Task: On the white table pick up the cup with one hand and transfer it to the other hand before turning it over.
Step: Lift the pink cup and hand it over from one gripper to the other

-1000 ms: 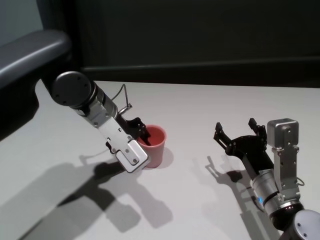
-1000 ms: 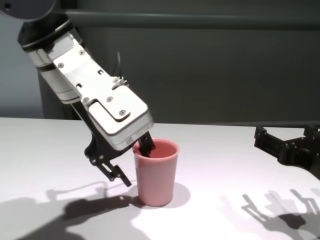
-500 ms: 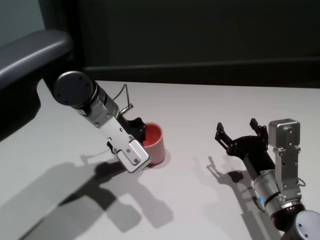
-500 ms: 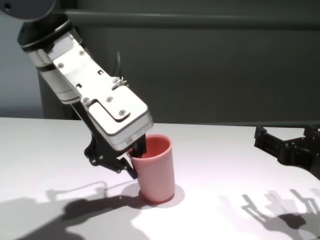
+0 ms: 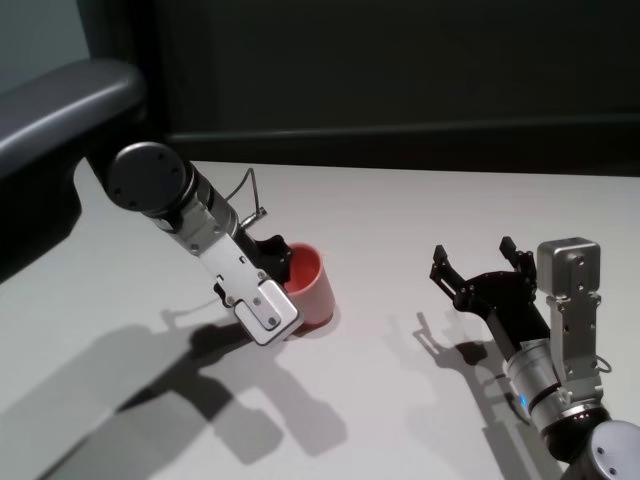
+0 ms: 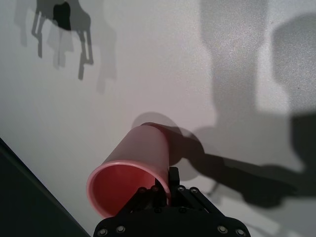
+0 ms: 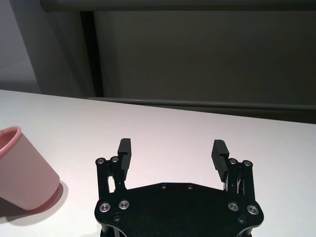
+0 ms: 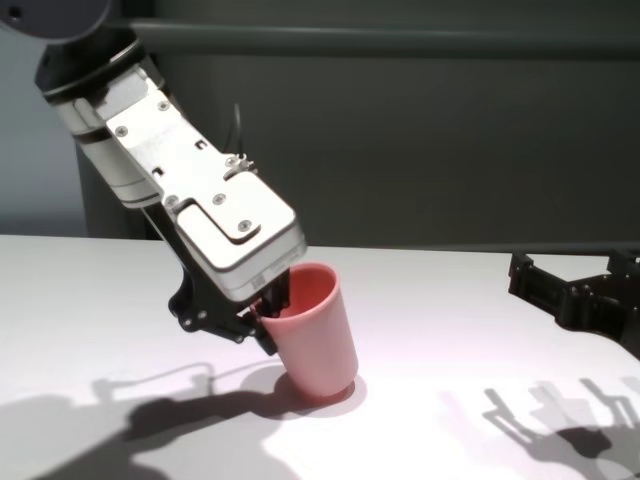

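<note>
Nearest the robot, the left pincer is pinched on the cup's rim wall, one finger inside the mouth and one outside. The cup is tilted, mouth leaning toward that arm, with only an edge of its base on the counter.

The cup looks like light, thin pink plastic: stiff enough to hold its shape, but smooth and tapered, so it likely slips under a weak squeeze and tips easily. A rim pinch carries it well, though it leaves the body swinging. For the handover, the free outer wall near the middle or base is probably the best place for the other arm to clamp across.

Farther right, well apart from the cup, the right pincer hovers over the counter, spread wide and empty, fingers pointing away from the robot.

Beyond stands a dark wall.
</note>
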Controlling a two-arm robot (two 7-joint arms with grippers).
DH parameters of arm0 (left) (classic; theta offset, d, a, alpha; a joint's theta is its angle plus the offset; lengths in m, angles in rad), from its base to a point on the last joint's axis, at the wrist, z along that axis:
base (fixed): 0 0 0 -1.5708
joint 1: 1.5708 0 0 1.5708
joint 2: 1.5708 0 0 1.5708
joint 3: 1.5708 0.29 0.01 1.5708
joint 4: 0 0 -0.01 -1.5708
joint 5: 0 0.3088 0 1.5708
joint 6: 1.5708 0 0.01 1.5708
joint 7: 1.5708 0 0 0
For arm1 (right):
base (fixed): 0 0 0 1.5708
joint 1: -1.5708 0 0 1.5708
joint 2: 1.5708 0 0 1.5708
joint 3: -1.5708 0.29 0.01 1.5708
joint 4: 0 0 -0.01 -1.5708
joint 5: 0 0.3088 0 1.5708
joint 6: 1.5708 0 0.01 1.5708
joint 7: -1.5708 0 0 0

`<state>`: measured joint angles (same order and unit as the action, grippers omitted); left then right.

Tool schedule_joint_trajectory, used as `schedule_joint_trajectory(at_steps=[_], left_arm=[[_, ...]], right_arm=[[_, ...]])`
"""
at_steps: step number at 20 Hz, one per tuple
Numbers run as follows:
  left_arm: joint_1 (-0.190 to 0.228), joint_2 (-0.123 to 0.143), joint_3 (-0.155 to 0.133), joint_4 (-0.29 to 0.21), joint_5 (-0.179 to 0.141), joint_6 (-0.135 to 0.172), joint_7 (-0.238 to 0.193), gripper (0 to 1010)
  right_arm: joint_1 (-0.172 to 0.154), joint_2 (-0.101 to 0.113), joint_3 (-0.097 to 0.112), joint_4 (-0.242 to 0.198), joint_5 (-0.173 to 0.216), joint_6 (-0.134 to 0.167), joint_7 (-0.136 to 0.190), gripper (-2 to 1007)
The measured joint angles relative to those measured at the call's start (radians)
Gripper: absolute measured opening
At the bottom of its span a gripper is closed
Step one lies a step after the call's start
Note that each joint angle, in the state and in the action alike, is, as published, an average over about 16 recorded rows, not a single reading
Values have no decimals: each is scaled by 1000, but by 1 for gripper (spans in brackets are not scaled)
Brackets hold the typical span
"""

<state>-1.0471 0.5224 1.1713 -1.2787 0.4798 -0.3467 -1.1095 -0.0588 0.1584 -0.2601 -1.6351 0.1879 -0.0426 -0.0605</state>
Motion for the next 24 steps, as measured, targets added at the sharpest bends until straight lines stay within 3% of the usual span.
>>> schedule_joint_trajectory(at_steps=[5,11,17,24], left_arm=[[6,6,-3,-3,-13,4,12,48],[26,25,-22,-13,-69,21,36,48],[56,51,-66,-23,-169,51,62,48],[103,77,-146,-33,-315,97,91,48]], right_arm=[[0,0,0,0,0,0,0,1001],[0,0,0,0,0,0,0,1001],[0,0,0,0,0,0,0,1001],[0,0,0,0,0,0,0,1001]])
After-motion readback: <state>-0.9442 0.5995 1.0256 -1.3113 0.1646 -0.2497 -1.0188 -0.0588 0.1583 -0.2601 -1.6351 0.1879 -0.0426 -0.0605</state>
